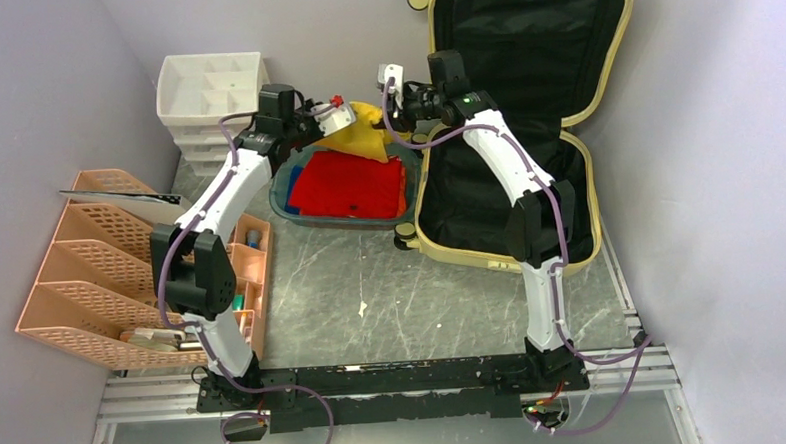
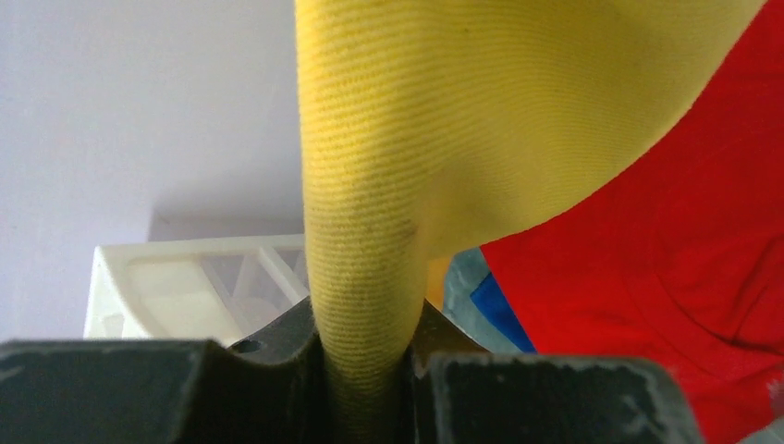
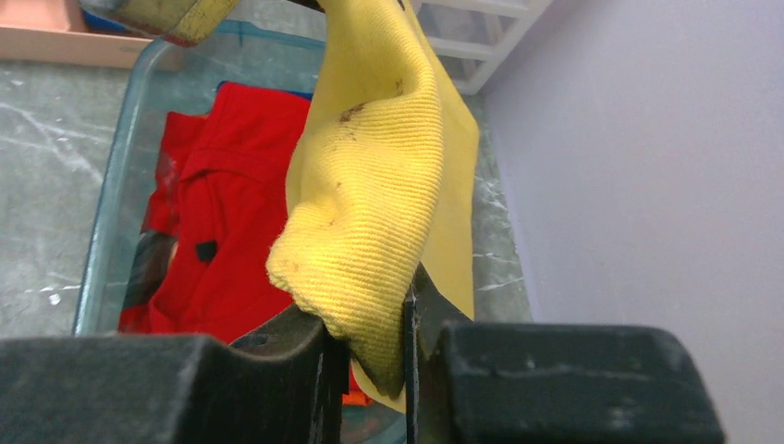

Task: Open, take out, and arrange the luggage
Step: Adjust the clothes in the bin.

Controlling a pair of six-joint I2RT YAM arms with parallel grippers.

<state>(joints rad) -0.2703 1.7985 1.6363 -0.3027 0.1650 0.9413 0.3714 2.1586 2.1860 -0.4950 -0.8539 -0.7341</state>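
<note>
Top external: marbled grey tabletop (image 1: 372, 283), plain lilac walls (image 1: 727, 167).
Luggage (image 1: 531, 46): far right, open, rounded yellow shell, black lining.
Left gripper (image 2: 365, 365): clamped on ribbed yellow cloth (image 2: 481, 111).
Right gripper (image 3: 370, 356): clamped on the cloth's other end, above teal tray (image 3: 102, 213).

Interior of the luggage (image 1: 521, 36) partly behind the right arm (image 1: 512, 167); blue item (image 2: 504, 310) mostly beneath the red garment (image 1: 352, 184).

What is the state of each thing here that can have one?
luggage: open, lid raised.
teal tray: holds red clothing.
yellow cloth: held up above the teal tray.
left jaws: shut on the yellow cloth.
right jaws: shut on the yellow cloth.
</note>
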